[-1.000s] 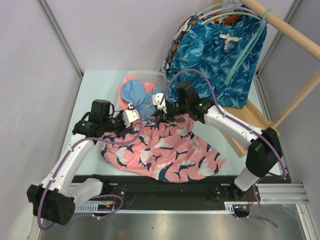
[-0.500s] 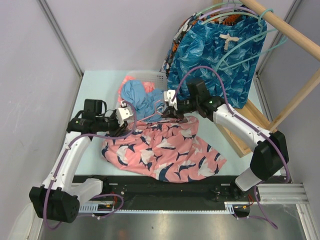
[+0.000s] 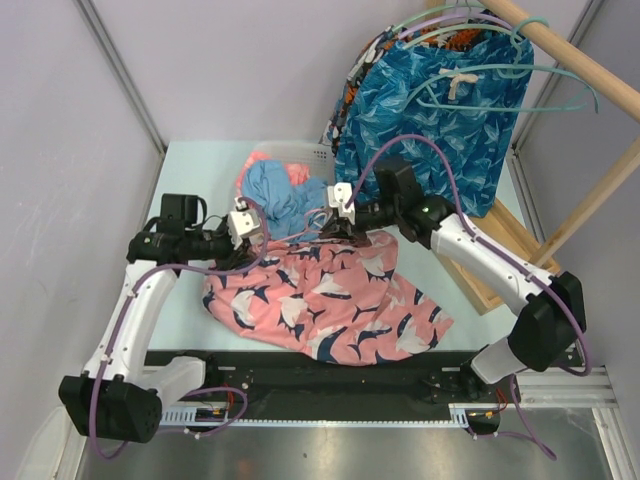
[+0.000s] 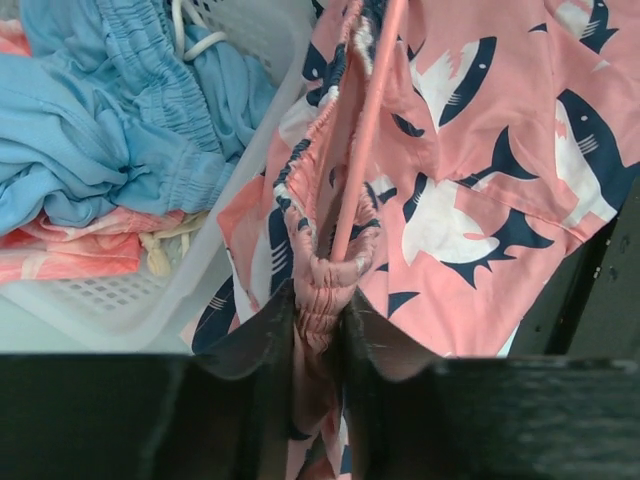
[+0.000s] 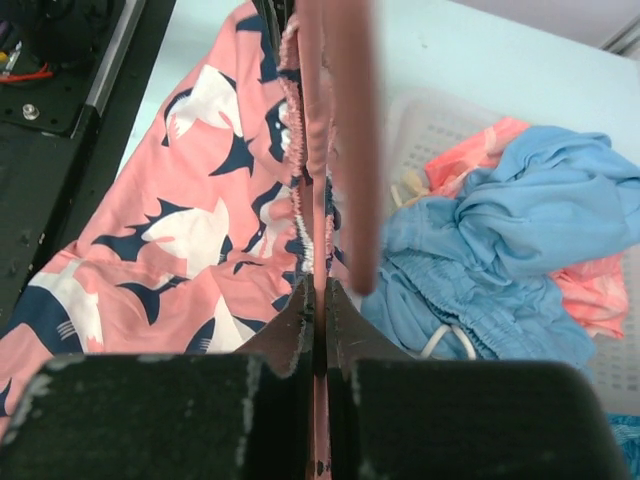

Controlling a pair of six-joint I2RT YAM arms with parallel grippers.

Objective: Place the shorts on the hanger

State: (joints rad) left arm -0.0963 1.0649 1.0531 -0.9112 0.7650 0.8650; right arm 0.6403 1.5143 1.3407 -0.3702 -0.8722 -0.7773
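Note:
The coral-pink shorts (image 3: 330, 300) with the navy and white fish print lie spread on the table in front of both arms. My left gripper (image 3: 250, 235) is shut on the gathered waistband at its left end (image 4: 318, 275). My right gripper (image 3: 335, 222) is shut on a thin bar of the pink hanger (image 5: 318, 200), with the waistband right beside it. In the left wrist view the hanger bar (image 4: 365, 130) runs inside the waistband opening towards my left fingers. The waistband is stretched between the two grippers. The hanger's hook shows beside my right gripper.
A white basket (image 3: 316, 154) behind the grippers holds a light-blue garment (image 3: 275, 190) and pink clothing. Blue leaf-print shorts (image 3: 430, 110) hang on teal hangers (image 3: 520, 85) from a wooden rail (image 3: 590, 65) at the back right. Wooden frame legs stand at the right.
My left gripper has drawn left and my right gripper slightly right, pulling the waistband out between them. A teal hanger on the rail has swung out to the right.

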